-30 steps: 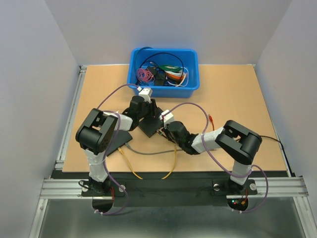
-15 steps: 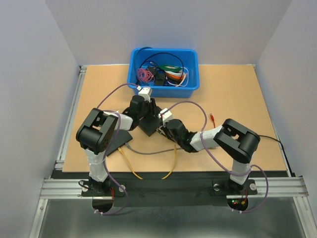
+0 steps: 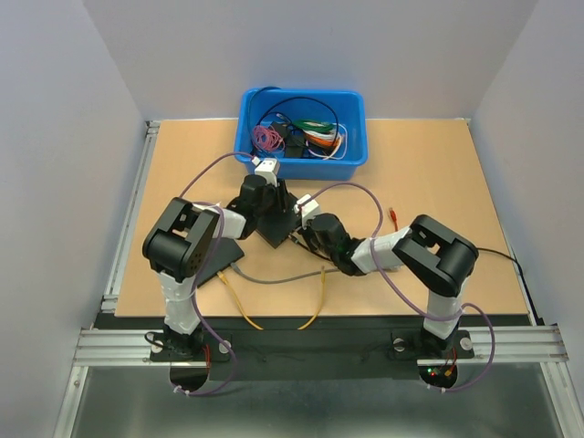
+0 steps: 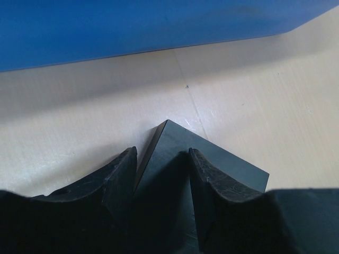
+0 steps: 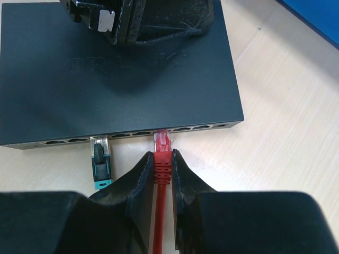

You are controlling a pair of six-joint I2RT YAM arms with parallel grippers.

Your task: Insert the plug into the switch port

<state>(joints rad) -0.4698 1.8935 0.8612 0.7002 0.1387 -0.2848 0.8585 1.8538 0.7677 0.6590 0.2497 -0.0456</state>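
Observation:
The black switch [image 5: 122,74] lies flat on the table, its row of ports facing my right gripper; it also shows in the top view [image 3: 276,226]. My right gripper [image 5: 161,161] is shut on the red plug [image 5: 161,148], whose clear tip sits at the mouth of a middle port. A teal-booted plug [image 5: 100,161] sits in a port to the left. My left gripper [image 4: 161,159] is closing on the switch's far corner [image 4: 169,153]. In the top view both grippers meet at the switch [image 3: 297,224].
The blue bin [image 3: 303,126] of cables stands behind the switch, its wall close in the left wrist view [image 4: 132,26]. A grey cable [image 3: 274,279] and a yellow cable [image 3: 239,306] trail across the front of the table. A small red connector [image 3: 391,215] lies to the right.
My right gripper has moved slightly toward the switch, bringing the red plug to the port row. The left gripper stays on the switch.

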